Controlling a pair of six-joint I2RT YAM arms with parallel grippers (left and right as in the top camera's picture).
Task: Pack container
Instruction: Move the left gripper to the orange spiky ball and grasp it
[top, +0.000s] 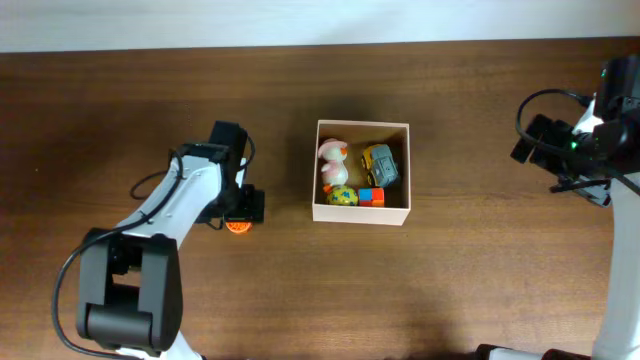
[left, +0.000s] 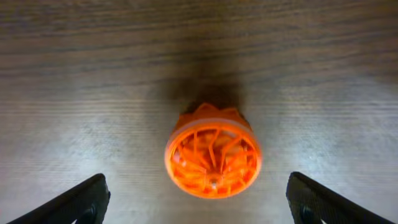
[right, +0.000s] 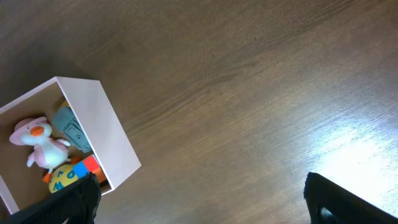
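1. Four small toys lie inside the container (top: 360, 215), a square shallow cardboard box with cream-white walls and a tan-brown floor. It sits lidless on the dark wooden counter (top: 120, 100).
2. Inside the container, a pink and white plush duck (top: 333, 160) fills the far left part, and a grey toy car (top: 380, 164) lies beside it on the right.
3. Along the container's near wall, a yellow-green ball with printed letters (top: 342, 196) sits on the left. An orange and blue block (top: 371, 196) lies just beside it on the right.
4. Outside the container, well apart from its left wall, an orange round plastic toy (top: 237, 226) with spokes stands on the counter.
5. The left pincer (top: 240, 212) hangs over this orange toy, on the container's left side. In the left wrist view its dark fingers (left: 74, 202) are spread wide on either side of the toy (left: 212, 158), apart from it and holding nothing.
6. The right pincer (right: 205, 208) is well away from the container's right wall, over bare counter. Its two fingers (right: 348, 199) are spread wide, with nothing between them.
7. From the right wrist view the container (right: 112, 134) shows at the lower left. The duck (right: 38, 144), car (right: 69, 127), ball (right: 62, 179) and block (right: 87, 167) are visible over its rim.
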